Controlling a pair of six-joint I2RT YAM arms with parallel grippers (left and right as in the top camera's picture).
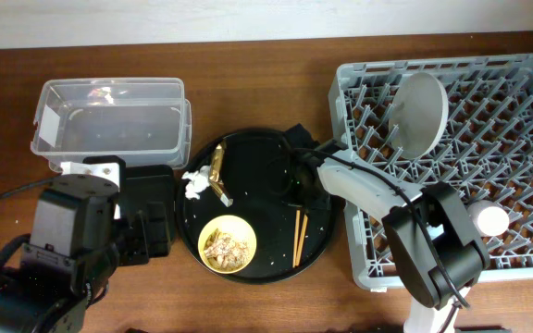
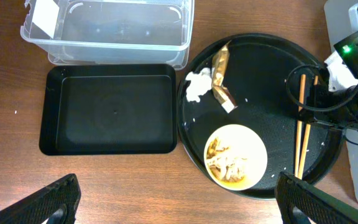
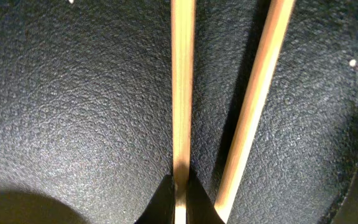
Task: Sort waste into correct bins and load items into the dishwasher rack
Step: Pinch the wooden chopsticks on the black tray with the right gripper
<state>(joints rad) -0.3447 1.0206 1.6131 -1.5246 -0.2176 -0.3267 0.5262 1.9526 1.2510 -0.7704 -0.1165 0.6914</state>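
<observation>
1. Right pincer (image 3: 179, 190) is clamped on one chopstick (image 3: 180, 93), with a dark tip pressed to either side of the stick. The second chopstick (image 3: 253, 106) lies free just beside it.
2. Both sticks rest on the right side of the round black tray (image 1: 257, 176). From overhead, the right arm crosses the tray's upper right edge and hides the sticks' far ends from me.
3. Further left on that tray I see the yellow bowl (image 1: 227, 243) holding food scraps (image 1: 222, 246), then the white tissue (image 1: 192, 183) touching the gold wrapper (image 1: 216, 171).
4. Left pincer (image 2: 176, 199) hangs wide apart and holds nothing. The shallow black tray (image 2: 107, 109) and the clear tub (image 2: 110, 28) lie beyond it.
5. Dishwasher rack (image 1: 489, 63) sits far right, with the plate (image 1: 419, 111) upright among its pegs.
</observation>
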